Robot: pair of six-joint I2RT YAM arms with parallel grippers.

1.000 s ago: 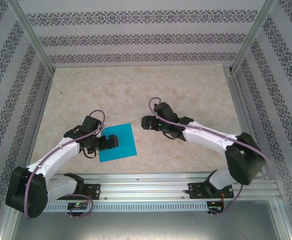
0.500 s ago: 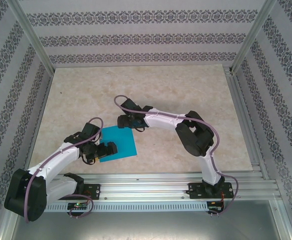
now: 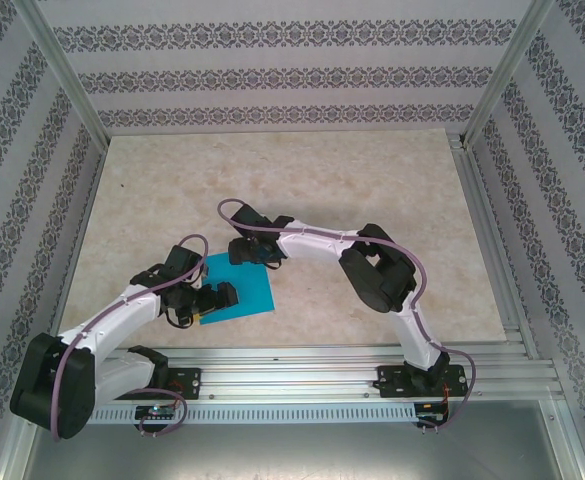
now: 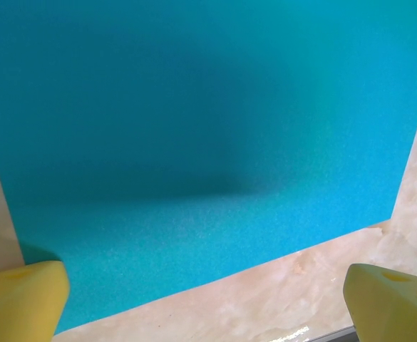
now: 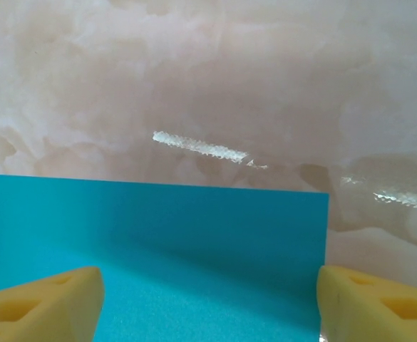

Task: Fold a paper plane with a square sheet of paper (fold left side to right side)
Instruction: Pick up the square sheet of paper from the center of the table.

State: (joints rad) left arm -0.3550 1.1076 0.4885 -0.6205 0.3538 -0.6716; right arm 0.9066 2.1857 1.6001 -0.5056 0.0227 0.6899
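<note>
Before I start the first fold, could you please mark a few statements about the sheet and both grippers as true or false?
1. The square sheet of paper lies flat and unfolded on the table. True.
2. The left gripper is shut on the sheet. False: its jaws stand wide open over the sheet's near-left part.
3. The right gripper is at the sheet's far edge. True.
4. The right gripper's jaws are closed. False: they are open, and the sheet shows between the two fingertips.
</note>
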